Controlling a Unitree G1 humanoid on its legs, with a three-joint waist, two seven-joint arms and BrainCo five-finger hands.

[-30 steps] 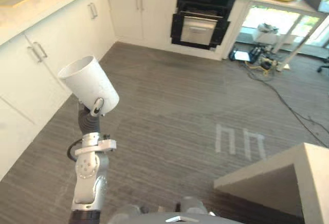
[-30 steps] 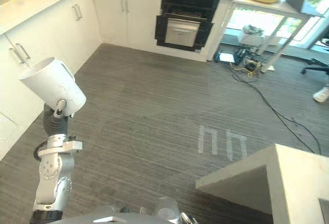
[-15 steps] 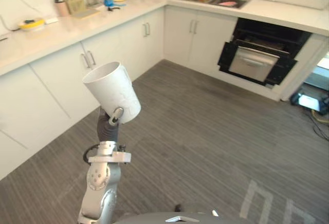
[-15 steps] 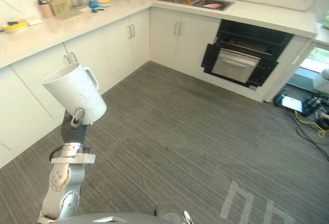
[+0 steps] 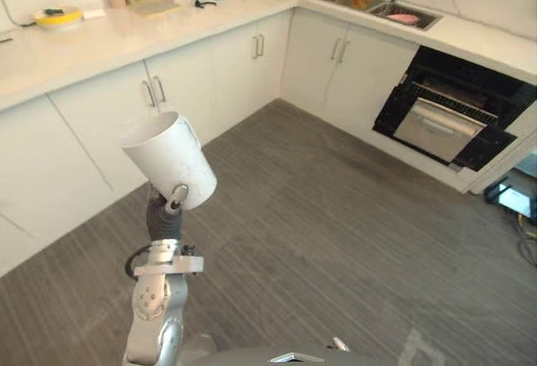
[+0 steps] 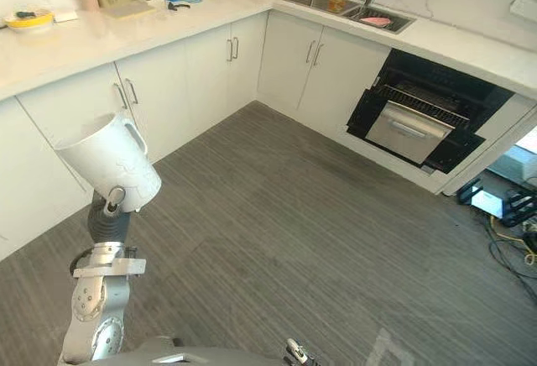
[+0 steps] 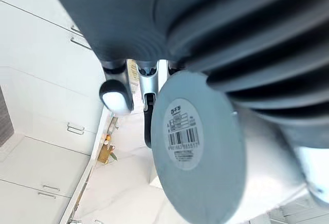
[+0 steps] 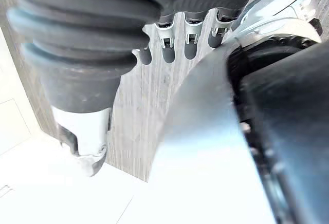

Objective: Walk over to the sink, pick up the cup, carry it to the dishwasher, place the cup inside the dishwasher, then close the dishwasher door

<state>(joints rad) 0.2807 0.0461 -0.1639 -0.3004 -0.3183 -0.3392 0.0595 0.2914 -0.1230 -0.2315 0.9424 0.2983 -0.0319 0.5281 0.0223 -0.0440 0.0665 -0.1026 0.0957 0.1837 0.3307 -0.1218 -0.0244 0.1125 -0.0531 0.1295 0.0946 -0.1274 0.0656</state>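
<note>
In the left eye view the left arm stands nearly upright, well apart from the dishwasher (image 5: 457,118) and across the grey floor (image 5: 336,240) on its left. The dark wrist cover sits above the silver forearm, and the left hand (image 5: 177,196) is at the top with its fingers wrapped round the lower end of the white cup (image 5: 170,160). The cup is held aloft and tilted. Its long axis leans away from the dishwasher, its open mouth is up and turned toward the white cabinets (image 5: 92,122), and its base is down at the hand. The dishwasher door hangs partly open under the counter, with the sink (image 5: 369,5) set in the worktop just beside and above it. In the right eye view the cup's handle (image 6: 134,135) shows on the side turned toward the dishwasher, and a silver fingertip presses the wall near the base. The left wrist view looks along the hand at the cup's round base, which carries a sticker (image 7: 183,138), with silver fingers (image 7: 147,82) curled against the cup's side. In the right wrist view the right hand (image 8: 177,41) hangs over the floor, fingers in a loose, relaxed row, holding nothing.
</note>
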